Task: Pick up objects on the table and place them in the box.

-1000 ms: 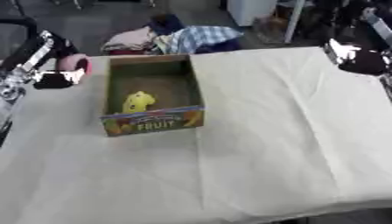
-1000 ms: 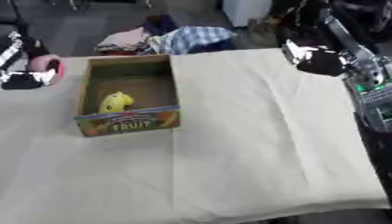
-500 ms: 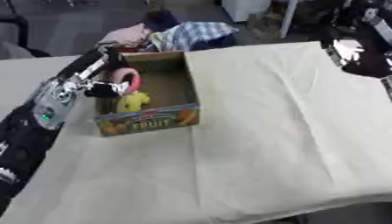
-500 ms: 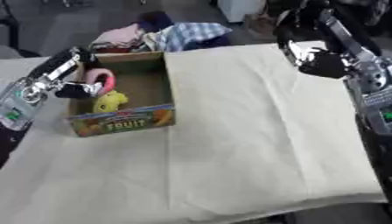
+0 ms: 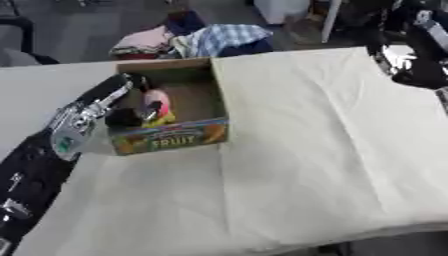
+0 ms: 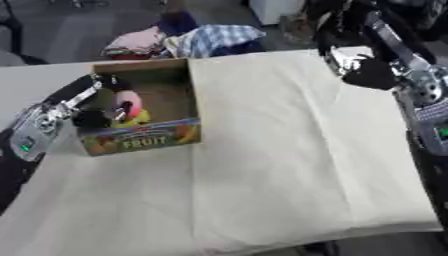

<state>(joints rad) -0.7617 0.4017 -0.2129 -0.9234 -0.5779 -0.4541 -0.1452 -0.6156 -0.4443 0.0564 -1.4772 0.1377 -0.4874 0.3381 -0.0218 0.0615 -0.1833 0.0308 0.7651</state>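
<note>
The left hand point(image 5: 131, 116) reaches over the near-left wall of the cardboard box point(image 5: 203, 82), its fingers spread open, letting go of a pink object point(image 5: 157, 100) inside the box. Just below the fingers lies a yellow object point(image 6: 137, 119) on the box floor. The right hand point(image 6: 363, 70) hangs above the worktop point(image 5: 324, 150) at the far right; whether its fingers are spread or closed I cannot tell.
</note>
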